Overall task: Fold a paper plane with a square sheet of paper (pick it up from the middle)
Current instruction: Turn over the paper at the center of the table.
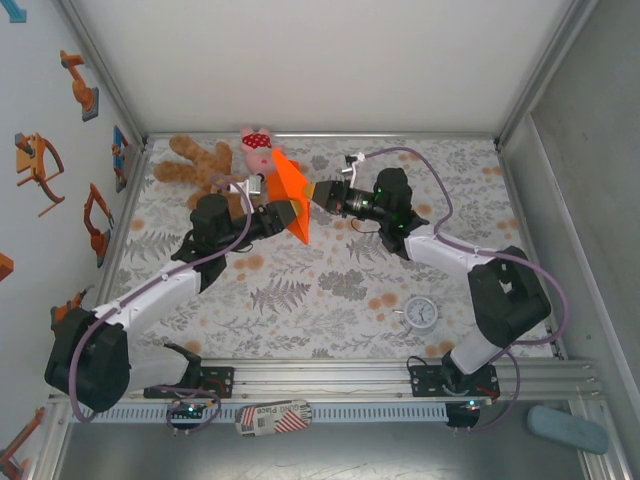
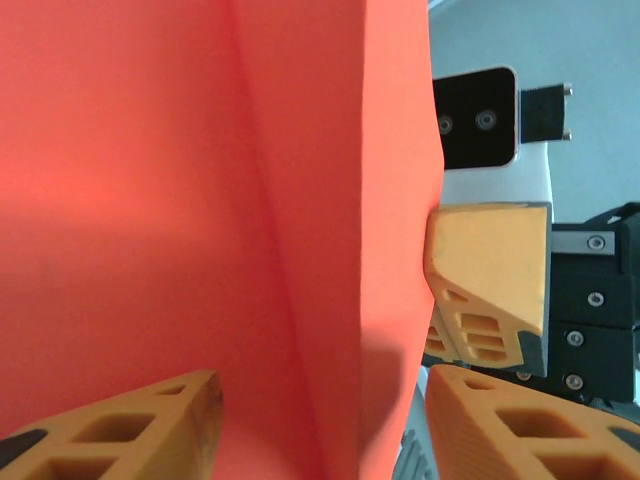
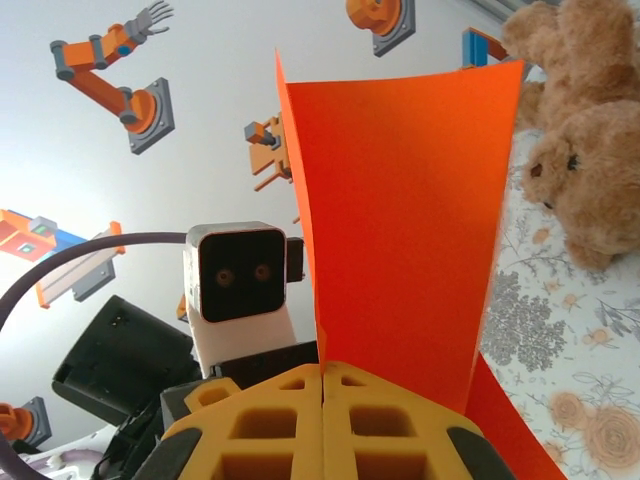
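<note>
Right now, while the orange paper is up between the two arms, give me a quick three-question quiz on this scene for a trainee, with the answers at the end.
1. True or false: the bright orange, creased paper sheet lies flat on the floral-patterned table.
2. Which claw is shut on that sheet? A) the left claw B) the right claw C) neither
3. Fill in: the small round white clock lies nearer the ___ arm's base.
Key: 1 false, it is held up off the table. 2 B; the left claw's fingers stand open on either side of the sheet. 3 right.
</note>
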You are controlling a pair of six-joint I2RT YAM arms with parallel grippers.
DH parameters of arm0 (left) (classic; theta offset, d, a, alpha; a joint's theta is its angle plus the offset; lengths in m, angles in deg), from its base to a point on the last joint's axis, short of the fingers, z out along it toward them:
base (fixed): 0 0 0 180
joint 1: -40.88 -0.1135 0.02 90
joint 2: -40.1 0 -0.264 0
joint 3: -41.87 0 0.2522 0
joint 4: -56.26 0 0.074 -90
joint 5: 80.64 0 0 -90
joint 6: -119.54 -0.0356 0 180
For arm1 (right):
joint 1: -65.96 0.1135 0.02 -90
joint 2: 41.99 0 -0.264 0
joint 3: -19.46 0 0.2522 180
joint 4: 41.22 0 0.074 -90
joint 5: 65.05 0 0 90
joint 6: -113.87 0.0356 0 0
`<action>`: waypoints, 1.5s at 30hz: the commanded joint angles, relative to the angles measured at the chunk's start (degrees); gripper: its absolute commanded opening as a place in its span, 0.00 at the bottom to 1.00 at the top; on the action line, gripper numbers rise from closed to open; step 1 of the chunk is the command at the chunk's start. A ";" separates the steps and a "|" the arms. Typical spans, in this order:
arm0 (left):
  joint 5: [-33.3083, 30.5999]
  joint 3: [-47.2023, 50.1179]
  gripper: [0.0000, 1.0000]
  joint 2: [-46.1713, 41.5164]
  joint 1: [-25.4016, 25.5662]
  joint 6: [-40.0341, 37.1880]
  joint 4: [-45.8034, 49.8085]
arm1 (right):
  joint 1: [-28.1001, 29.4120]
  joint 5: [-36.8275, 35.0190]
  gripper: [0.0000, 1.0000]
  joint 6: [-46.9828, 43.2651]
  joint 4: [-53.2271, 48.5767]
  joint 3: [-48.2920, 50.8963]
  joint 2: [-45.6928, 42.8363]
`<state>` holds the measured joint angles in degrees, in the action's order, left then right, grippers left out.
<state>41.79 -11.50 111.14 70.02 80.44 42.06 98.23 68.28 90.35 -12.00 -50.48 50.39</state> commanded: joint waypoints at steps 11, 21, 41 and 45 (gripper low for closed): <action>5.63 -1.08 0.33 1.07 0.41 -0.11 -9.39 | -0.98 1.66 0.00 5.70 10.18 0.57 2.85; 4.37 -3.18 0.15 1.15 0.38 -2.00 -2.05 | -2.11 1.84 0.06 7.04 10.07 1.17 2.75; -28.99 -15.23 0.10 -1.04 2.45 -25.14 46.94 | -7.28 -16.24 0.44 -21.32 -33.88 4.50 -13.11; -43.71 -20.38 0.10 3.10 5.40 -27.75 57.10 | -7.47 -26.17 0.48 -28.27 -45.36 4.00 -18.98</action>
<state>12.13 -28.77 111.78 73.98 57.86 86.60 91.04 51.95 72.14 -43.84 -44.41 34.89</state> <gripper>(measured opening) 0.105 0.473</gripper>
